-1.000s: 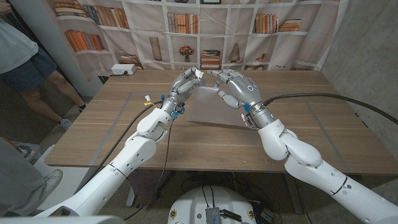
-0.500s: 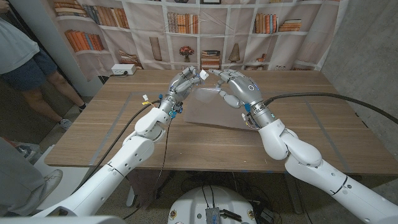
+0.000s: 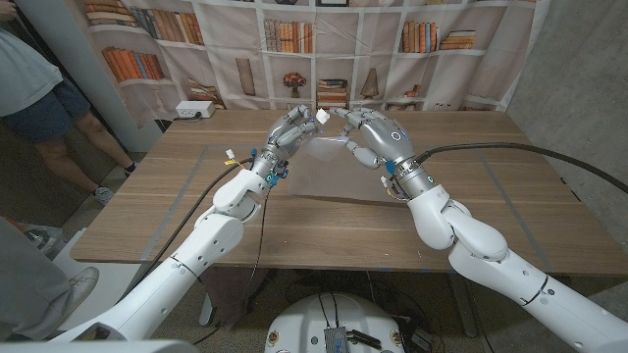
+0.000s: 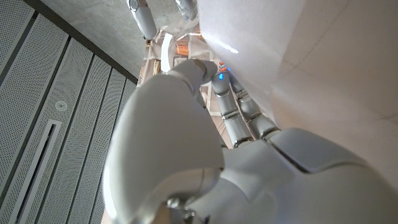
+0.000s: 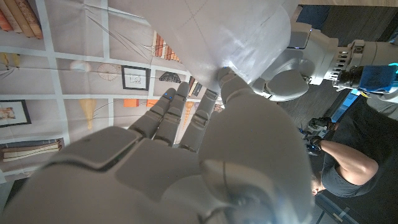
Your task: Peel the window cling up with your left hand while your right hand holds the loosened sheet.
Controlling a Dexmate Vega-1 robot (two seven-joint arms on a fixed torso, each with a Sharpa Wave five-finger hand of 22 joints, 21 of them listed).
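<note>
I see the sheet point(image 3: 329, 157) as a thin, see-through film with a faint gloss, raised off the desk point(image 3: 147, 211) at its far edge and sloping down to where its near edge lies on the wood between my two arms. My left hand point(image 3: 292, 127) pinches a small white piece at the top, and in the left wrist view the film point(image 4: 298, 56) looks pale and milky, with a soft crease, right against the fingers point(image 4: 239, 112). My right hand point(image 3: 371, 134) grips the sheet's upper edge just beside the left; from the right wrist view the film point(image 5: 217, 37) drapes over its fingertips point(image 5: 227, 78), translucent, with fine fold lines.
</note>
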